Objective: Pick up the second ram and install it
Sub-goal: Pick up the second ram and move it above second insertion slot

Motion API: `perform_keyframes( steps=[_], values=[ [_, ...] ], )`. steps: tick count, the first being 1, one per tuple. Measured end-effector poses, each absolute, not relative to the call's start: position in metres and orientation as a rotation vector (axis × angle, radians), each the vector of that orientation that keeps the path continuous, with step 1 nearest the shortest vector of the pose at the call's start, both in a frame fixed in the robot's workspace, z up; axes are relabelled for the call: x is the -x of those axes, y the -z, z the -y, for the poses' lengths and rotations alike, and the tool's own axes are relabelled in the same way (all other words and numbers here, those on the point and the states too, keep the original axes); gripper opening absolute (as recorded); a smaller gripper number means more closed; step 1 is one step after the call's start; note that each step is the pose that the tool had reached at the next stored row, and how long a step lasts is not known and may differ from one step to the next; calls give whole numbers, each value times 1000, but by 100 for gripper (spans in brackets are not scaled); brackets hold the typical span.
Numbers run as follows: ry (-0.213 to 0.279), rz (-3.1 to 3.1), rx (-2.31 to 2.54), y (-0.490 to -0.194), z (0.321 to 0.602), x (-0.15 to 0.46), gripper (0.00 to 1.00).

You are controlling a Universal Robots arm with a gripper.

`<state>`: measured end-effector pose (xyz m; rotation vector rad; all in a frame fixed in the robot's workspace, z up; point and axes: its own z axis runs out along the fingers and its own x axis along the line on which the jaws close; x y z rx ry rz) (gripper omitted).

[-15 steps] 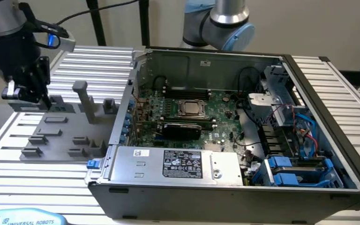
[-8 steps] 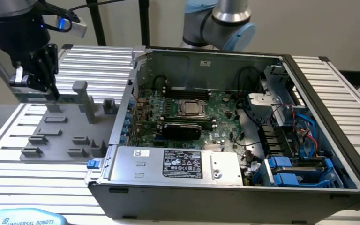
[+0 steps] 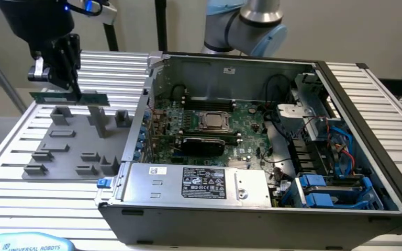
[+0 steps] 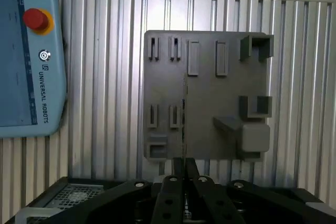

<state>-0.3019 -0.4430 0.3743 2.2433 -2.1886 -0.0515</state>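
Second ram (image 3: pixel 92 98) (held level) clamped in hand (image 3: pixel 71 90), pointing down, above grey fixture (image 3: pixel 68 144)

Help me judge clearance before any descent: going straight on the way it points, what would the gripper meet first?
The grey fixture plate, most likely: the gripper points down at it, and the second ram it holds would touch first. Which block is unclear.

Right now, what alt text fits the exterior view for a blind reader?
A black gripper holds a thin green ram above a grey fixture on a slatted table. On the exterior view's right, an open computer case shows its motherboard.
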Motion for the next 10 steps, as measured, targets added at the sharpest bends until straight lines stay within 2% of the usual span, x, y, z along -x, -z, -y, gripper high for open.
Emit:
perform_keyframes(
  steps=[10],
  values=[
    [62,2193,-2249,-403,443,256,13]
  ],
)
